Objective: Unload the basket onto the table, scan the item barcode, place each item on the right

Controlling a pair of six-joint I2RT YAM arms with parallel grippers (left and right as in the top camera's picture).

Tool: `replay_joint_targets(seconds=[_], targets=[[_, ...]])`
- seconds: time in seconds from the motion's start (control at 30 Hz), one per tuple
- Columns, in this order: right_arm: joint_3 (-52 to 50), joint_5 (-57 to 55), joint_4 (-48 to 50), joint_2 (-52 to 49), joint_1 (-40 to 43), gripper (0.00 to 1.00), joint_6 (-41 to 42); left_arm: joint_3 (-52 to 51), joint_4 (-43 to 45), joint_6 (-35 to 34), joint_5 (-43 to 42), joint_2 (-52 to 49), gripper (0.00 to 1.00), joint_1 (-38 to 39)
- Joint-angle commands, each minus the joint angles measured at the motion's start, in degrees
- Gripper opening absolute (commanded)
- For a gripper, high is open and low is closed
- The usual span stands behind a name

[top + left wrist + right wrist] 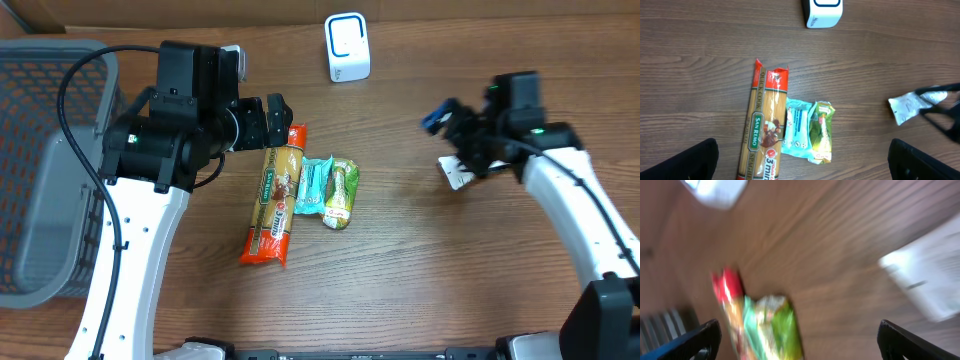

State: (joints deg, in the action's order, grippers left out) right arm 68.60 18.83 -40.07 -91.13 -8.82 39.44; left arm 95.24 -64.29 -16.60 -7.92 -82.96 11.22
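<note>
Right gripper (pixel 455 140) spread beside white packet (pixel 457 173); left gripper (pixel 272 118) spread, empty. Packet likely light, floppy, slick: pinch along one edge.

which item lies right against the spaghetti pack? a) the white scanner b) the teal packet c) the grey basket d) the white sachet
b, the teal packet lies edge to edge with the spaghetti pack, while the other three sit well apart from it.
</note>
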Motion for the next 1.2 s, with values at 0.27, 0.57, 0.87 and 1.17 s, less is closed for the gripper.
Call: replay_joint_targets(seconds=[0.27,0.57,0.87,1.17], targets=[[-0.07,-4.63,-0.59,-7.91,-20.74,1.0,5.31,0.22,0.17,-0.15,-0.46,-0.2,1.0,0.04],[-0.07,-3.76,3.02,-16.04,-26.14,1.0,8.17,0.22,0.17,-0.15,-0.46,-0.2,1.0,0.04],[-0.07,-3.74,4.94,-21.81,-28.06,0.79,9.03,0.22,0.17,-0.15,-0.46,-0.2,0.99,0.04],[0.02,-2.54,4.37,-22.56,-27.71,0.3,8.48,0.22,0.17,-0.15,-0.48,-0.2,1.0,0.04]])
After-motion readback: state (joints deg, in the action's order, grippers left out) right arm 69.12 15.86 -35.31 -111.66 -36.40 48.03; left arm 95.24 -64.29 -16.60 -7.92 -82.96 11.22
